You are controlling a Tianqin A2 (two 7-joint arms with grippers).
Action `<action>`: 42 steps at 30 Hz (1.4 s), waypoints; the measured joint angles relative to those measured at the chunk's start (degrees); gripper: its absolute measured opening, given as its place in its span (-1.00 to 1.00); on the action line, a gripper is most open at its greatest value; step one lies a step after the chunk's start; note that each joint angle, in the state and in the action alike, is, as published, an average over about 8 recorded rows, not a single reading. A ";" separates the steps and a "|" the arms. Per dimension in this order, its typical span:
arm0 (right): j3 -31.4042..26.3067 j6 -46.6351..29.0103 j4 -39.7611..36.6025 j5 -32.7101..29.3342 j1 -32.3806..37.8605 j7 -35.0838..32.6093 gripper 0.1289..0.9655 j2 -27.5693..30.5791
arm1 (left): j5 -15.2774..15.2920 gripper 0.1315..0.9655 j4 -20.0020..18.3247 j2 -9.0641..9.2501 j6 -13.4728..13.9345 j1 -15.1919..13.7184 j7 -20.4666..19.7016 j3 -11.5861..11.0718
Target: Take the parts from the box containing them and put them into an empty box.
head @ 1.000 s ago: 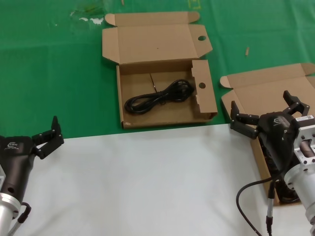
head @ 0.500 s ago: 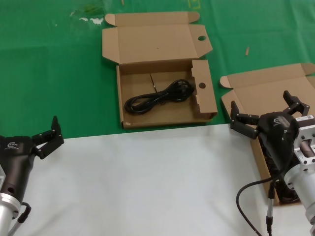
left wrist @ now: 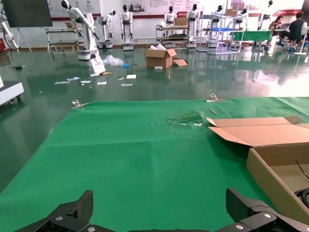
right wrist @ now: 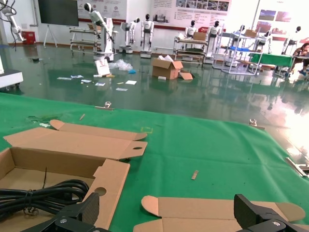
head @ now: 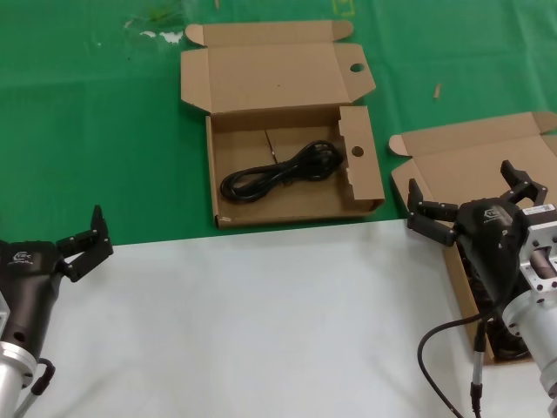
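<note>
A brown box with round holes in its lid flap and side wall (head: pixel 359 187) lies open at the middle of the green mat. One coiled black power cable (head: pixel 278 174) lies inside it, also seen in the right wrist view (right wrist: pixel 38 193). A second box with a plain lid (head: pixel 474 152) sits at the right. Its inside is mostly hidden by my right arm, and dark cable coils (head: pixel 505 340) show under it. My right gripper (head: pixel 457 176) hovers open and empty over this box (right wrist: pixel 217 208). My left gripper (head: pixel 83 242) is open and empty at the lower left, above the mat's edge (left wrist: pixel 159 198).
A white sheet (head: pixel 261 331) covers the near half of the table, and the green mat (head: pixel 87 131) covers the far half. The holed box's lid (head: pixel 270 74) lies folded back. A small scrap (head: pixel 438 90) lies on the mat at the right.
</note>
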 joint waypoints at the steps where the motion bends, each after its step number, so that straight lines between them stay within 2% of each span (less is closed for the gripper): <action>1: 0.00 0.00 0.00 0.00 0.00 0.00 1.00 0.00 | 0.00 1.00 0.00 0.00 0.00 0.00 0.00 0.00; 42: 0.00 0.00 0.00 0.00 0.00 0.00 1.00 0.00 | 0.00 1.00 0.00 0.00 0.00 0.00 0.00 0.00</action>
